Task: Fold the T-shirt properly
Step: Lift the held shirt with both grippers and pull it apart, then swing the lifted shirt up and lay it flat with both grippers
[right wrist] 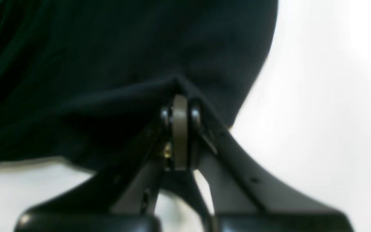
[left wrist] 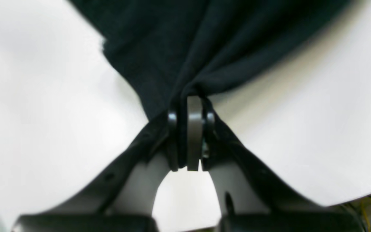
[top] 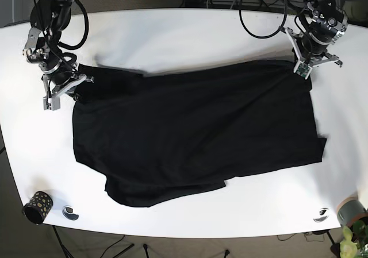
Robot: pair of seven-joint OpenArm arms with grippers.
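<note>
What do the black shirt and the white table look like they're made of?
The T-shirt looks like soft matte knit fabric, probably cotton: it creases and bunches where the left gripper pinches it. The table looks like smooth hard white laminate with a faint sheen; the exact material is unclear.

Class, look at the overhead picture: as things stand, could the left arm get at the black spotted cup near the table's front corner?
Probably not. The left gripper is shut on the T-shirt at the diagonally opposite corner from the cup.

Black T-shirt lies spread flat (slightly rumpled), both far corners pinched.
</note>
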